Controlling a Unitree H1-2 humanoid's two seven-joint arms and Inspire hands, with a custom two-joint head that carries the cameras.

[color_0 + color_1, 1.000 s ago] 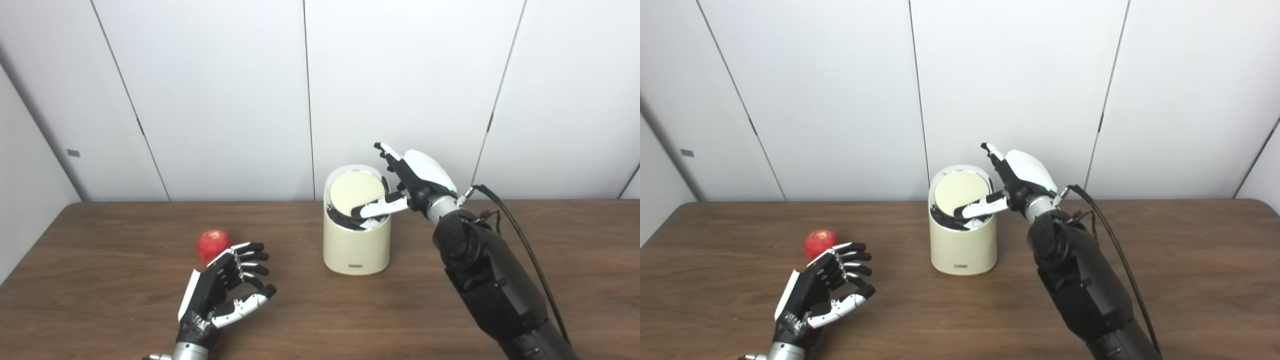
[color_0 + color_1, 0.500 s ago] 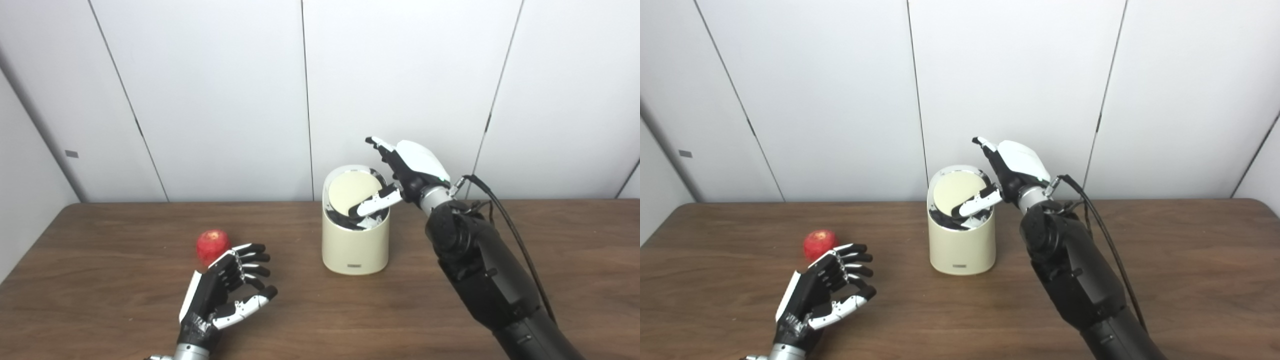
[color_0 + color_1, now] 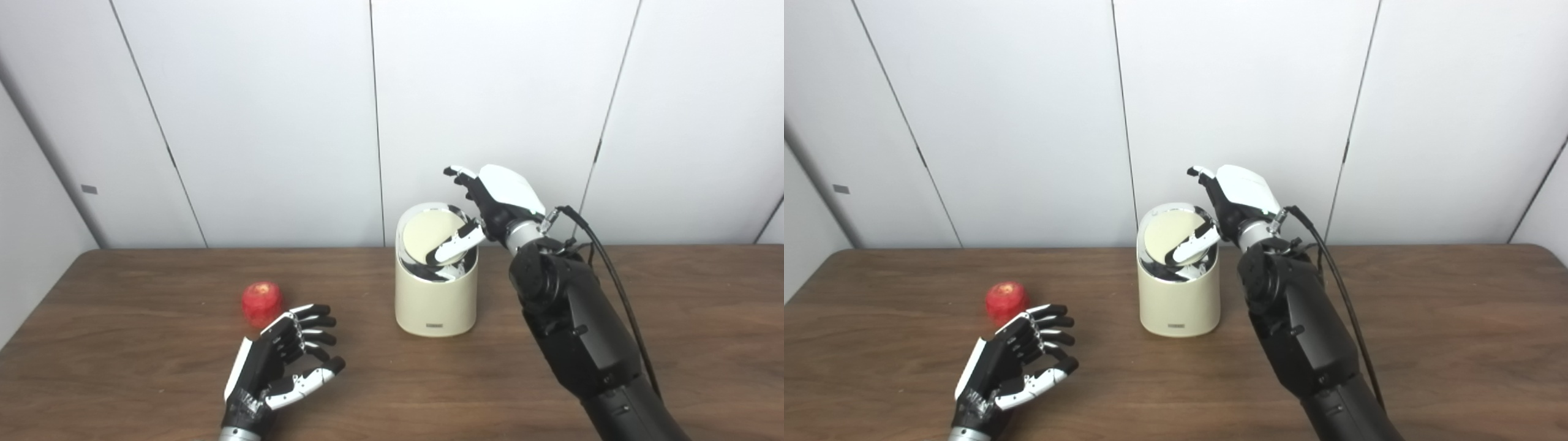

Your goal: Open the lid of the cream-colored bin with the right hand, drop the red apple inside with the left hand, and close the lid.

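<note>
Pressing the round cream lid [image 3: 430,236] of the cream-colored cylindrical plastic bin [image 3: 436,297], the right hand [image 3: 490,205] has not yet tipped it open, fingers spread, gripping nothing. Small red apple [image 3: 262,302] sits on the brown wooden table [image 3: 122,367], ungrasped, beside the empty, open-fingered left hand [image 3: 278,367]. Opening, drop and closing remain.

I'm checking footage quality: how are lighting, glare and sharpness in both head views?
Left eye view: even, soft light, faint shadow beside the bin, apple slightly soft. Right eye view: the same, with mild sheen on the table and no harsh glare.
</note>
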